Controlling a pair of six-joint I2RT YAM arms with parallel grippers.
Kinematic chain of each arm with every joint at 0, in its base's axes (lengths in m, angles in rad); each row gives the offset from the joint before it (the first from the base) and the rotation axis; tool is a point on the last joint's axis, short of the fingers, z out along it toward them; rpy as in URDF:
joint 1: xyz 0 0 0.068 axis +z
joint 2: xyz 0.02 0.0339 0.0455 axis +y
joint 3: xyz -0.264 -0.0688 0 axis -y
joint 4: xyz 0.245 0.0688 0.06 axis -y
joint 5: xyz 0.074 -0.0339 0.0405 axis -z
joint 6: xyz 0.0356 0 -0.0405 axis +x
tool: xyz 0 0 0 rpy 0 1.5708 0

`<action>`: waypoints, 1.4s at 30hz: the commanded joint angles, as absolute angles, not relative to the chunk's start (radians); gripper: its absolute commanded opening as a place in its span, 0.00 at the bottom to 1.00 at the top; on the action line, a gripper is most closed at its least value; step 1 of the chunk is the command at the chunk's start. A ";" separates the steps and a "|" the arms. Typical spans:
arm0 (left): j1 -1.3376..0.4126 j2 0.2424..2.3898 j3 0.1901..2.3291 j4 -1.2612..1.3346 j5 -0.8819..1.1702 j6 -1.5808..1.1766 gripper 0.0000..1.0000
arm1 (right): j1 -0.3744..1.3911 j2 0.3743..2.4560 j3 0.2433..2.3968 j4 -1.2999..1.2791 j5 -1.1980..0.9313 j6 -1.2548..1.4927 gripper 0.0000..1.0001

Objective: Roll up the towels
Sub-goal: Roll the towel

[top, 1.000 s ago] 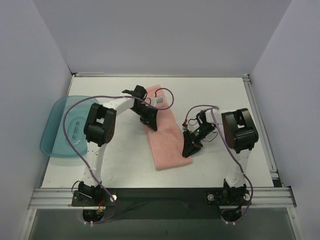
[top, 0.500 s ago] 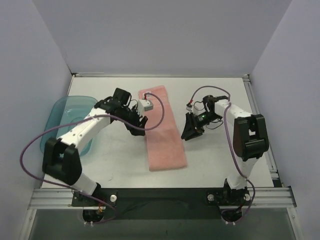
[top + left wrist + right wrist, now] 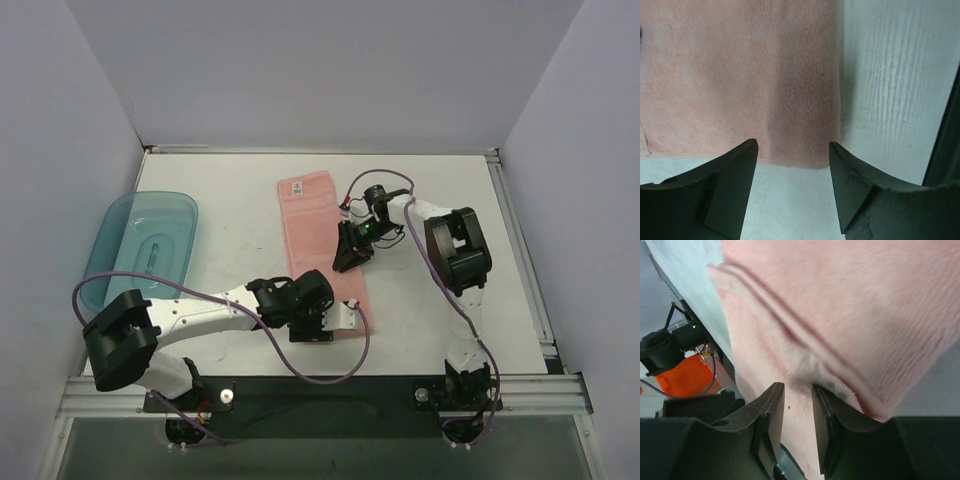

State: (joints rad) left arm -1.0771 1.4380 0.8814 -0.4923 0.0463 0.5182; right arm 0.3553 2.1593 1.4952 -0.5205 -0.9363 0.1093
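white table (image 3: 250, 170), pale lavender walls (image 3: 320, 70)

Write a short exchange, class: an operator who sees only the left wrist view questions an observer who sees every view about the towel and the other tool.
Operator: My left tool hangs open over a near corner of the towel. Is the far end rolled yet?
Observer: No. From above, the whole towel lies flat and unrolled, with its far end spread out.
Operator: Where is the right tool?
Observer: At the towel's right edge, about midway along it. Its fingers are close together over a raised ridge of cloth, but I cannot tell whether they pinch it.
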 commanded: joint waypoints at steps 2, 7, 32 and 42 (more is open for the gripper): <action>-1.144 1.473 0.907 -0.364 -0.055 0.486 0.69 | 0.354 2.221 1.491 -0.482 -0.896 0.169 0.29; -1.201 1.566 0.936 -0.367 -0.044 0.453 0.66 | 0.354 2.223 1.468 -0.469 -0.874 0.166 0.29; -0.947 1.614 1.153 -0.702 0.682 0.224 0.10 | 0.339 1.910 1.357 -0.598 -0.916 0.040 0.42; -0.700 1.782 1.406 -0.882 0.925 0.265 0.16 | 0.264 1.891 1.500 -0.718 -0.945 -0.020 0.65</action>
State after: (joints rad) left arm -0.7586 1.7298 1.3308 -0.7925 0.7895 0.2428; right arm 0.2977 1.9518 1.4544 -0.6235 -0.9173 0.0158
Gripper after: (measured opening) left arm 0.237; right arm 0.637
